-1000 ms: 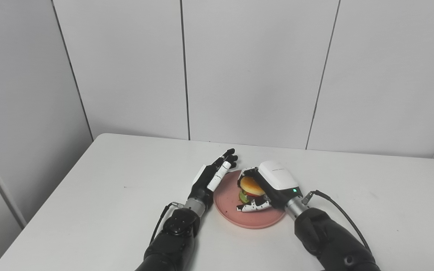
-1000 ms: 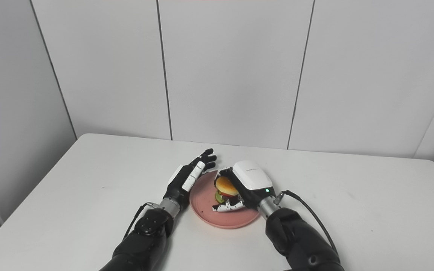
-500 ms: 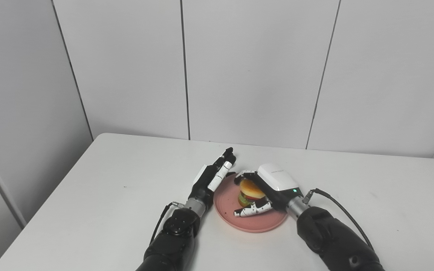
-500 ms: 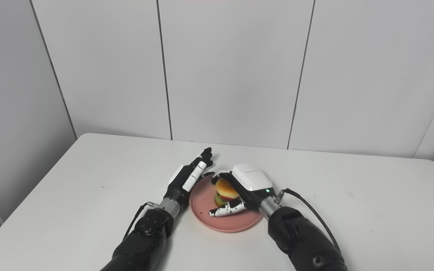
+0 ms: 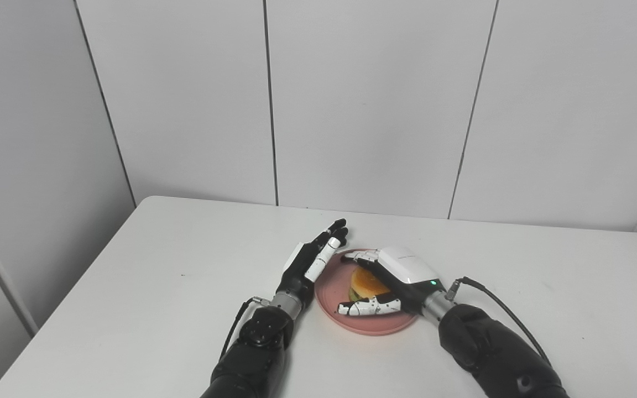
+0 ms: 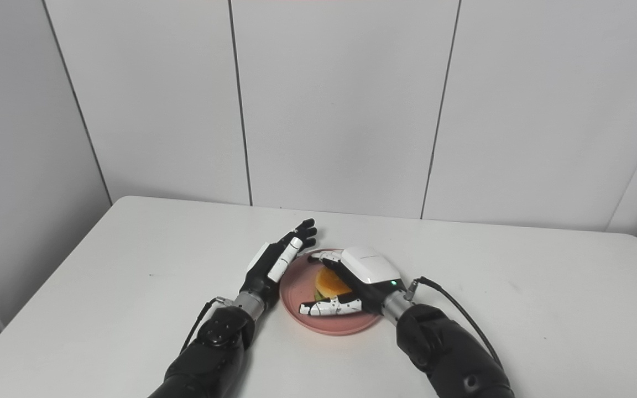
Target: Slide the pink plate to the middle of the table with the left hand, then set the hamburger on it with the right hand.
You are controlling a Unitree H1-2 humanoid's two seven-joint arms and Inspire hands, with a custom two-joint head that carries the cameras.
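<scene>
The pink plate [image 5: 330, 286] lies near the middle of the white table. The hamburger [image 5: 366, 282] sits on it, orange bun up, partly hidden behind my right hand. My right hand [image 5: 393, 279] is low over the plate with fingers and thumb spread apart around the hamburger; no finger visibly presses on it. My left hand [image 5: 310, 260] stands edge-on against the plate's left rim, fingers straight and apart, holding nothing. In the right eye view the same plate [image 6: 296, 283], hamburger [image 6: 329, 283] and both hands [image 6: 275, 258] [image 6: 358, 278] appear.
The white table [image 5: 158, 276] stretches wide to both sides of the plate. Its far edge meets a grey panelled wall [image 5: 351, 110]. A black cable [image 5: 495, 309] loops from my right wrist over the table.
My right hand has lowered the hamburger onto the plate and spread its fingers and thumb away from it. The left hand has stayed beside the plate's rim.
</scene>
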